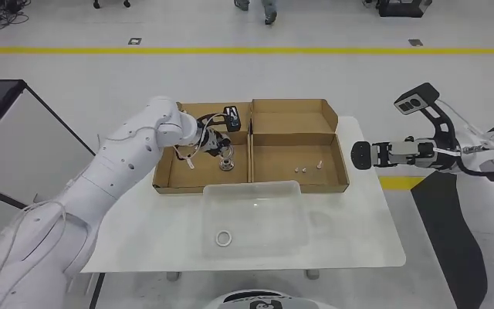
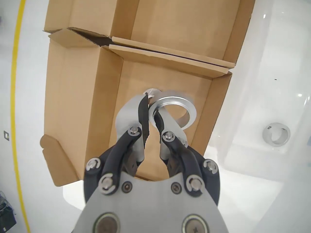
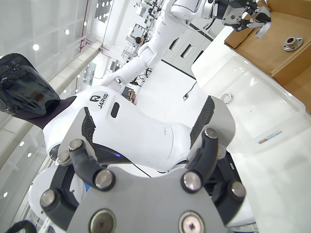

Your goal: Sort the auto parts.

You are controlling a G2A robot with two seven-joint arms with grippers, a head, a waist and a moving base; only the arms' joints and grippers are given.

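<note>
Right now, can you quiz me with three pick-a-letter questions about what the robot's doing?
1. Where is the left claw? A) over the left cardboard box B) on the floor C) behind the robot
2. How many parts lie in the clear tub? A) four B) one C) none
3. The right claw is: A) shut on a bolt B) shut on a cup C) open
Answers: 1 A, it hangs above that box, pinching a metal ring; 2 B, a lone ring lies there; 3 C, it gapes wide, holding nothing.
</note>
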